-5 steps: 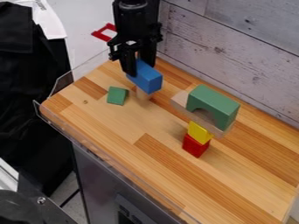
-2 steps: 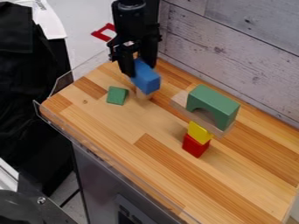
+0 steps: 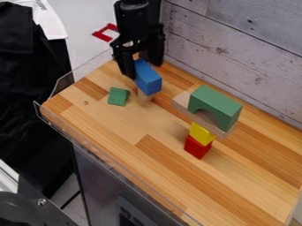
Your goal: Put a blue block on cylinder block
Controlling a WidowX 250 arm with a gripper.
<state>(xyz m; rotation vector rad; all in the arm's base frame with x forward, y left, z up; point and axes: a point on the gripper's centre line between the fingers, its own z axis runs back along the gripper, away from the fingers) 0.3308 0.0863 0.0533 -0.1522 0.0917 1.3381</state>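
"Resting on the cylinder block (image 3: 145,96): the blue block (image 3: 148,80). State of the gripper (image 3: 144,70), above the cylinder block?"

"Jaws parted about the blue block, grasp released. Likely step: withdrawal. Lift straight up, slowly, lest either finger drag the load off its narrow support."

"And beside the cylinder block?"

"Small green block (image 3: 118,96); avoid sideways sweeps."

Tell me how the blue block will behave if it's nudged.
The blue block would probably tip easily, as it overhangs the narrower cylinder beneath it. Its crisp edges suggest something stiff that wouldn't bend. With flat faces, it seems likelier to slide than roll.
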